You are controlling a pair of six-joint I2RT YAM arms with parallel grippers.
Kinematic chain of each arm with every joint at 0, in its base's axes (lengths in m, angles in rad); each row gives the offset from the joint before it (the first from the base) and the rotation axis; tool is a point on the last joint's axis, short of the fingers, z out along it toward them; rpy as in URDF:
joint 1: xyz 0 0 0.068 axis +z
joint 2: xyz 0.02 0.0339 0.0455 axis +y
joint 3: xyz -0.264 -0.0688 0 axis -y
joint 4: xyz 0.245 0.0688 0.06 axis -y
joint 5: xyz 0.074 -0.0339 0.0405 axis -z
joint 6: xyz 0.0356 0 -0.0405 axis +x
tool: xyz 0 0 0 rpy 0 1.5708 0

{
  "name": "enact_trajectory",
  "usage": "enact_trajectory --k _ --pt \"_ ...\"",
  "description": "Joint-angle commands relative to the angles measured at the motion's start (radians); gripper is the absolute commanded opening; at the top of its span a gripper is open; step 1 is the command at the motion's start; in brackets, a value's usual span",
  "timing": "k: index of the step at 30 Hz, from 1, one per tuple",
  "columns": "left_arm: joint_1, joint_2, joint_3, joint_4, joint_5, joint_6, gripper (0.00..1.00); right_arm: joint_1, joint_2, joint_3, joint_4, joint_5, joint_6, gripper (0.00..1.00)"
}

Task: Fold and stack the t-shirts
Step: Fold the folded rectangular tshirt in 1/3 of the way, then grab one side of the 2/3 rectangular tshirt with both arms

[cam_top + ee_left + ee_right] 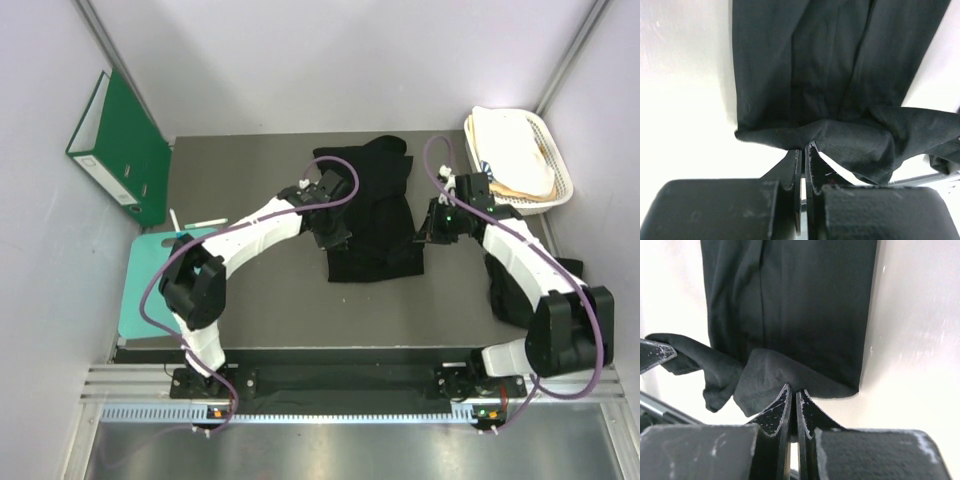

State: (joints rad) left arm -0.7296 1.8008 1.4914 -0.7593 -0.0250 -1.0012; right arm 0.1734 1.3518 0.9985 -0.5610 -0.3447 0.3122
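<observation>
One black t-shirt [375, 210] lies mid-table, folded into a long strip that runs away from the arms. My left gripper [337, 233] is at the strip's left side and my right gripper [428, 228] at its right side. In the left wrist view the left gripper [804, 148] is shut, pinching a lifted fold of the t-shirt [830, 75]. In the right wrist view the right gripper [793, 389] is likewise shut on a fold of the t-shirt [800, 305]. A second black t-shirt [508, 288] lies folded at the right, partly under my right arm.
A white basket [556, 160] holding cream-white cloth stands at the back right. A green binder [120, 150] leans at the back left. A teal mat [148, 290] lies on the left side, with a small white stick [205, 222] beside it.
</observation>
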Motion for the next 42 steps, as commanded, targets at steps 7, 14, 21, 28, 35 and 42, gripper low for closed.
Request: enact_trajectory --k 7,14,21,28,35,42 --pt "0.094 0.144 0.217 -0.044 0.02 0.09 0.0 -0.005 0.202 0.215 0.079 0.024 -0.024 0.01" --pt "0.174 0.264 0.363 -0.04 0.149 0.144 0.0 -0.005 0.398 0.394 0.024 0.012 -0.024 0.04" --pt "0.246 0.373 0.527 -0.077 0.18 0.187 0.99 -0.012 0.486 0.522 0.077 0.111 0.002 0.74" --pt "0.256 0.218 0.353 -0.02 0.135 0.208 0.99 -0.061 0.236 0.273 0.265 0.166 0.081 1.0" --pt "0.236 0.023 -0.072 0.121 0.18 0.158 0.99 -0.071 0.092 0.048 0.171 0.135 0.088 0.99" --pt "0.213 -0.032 -0.304 0.322 0.238 0.052 0.91 -0.074 0.122 -0.149 0.216 0.05 0.137 0.83"
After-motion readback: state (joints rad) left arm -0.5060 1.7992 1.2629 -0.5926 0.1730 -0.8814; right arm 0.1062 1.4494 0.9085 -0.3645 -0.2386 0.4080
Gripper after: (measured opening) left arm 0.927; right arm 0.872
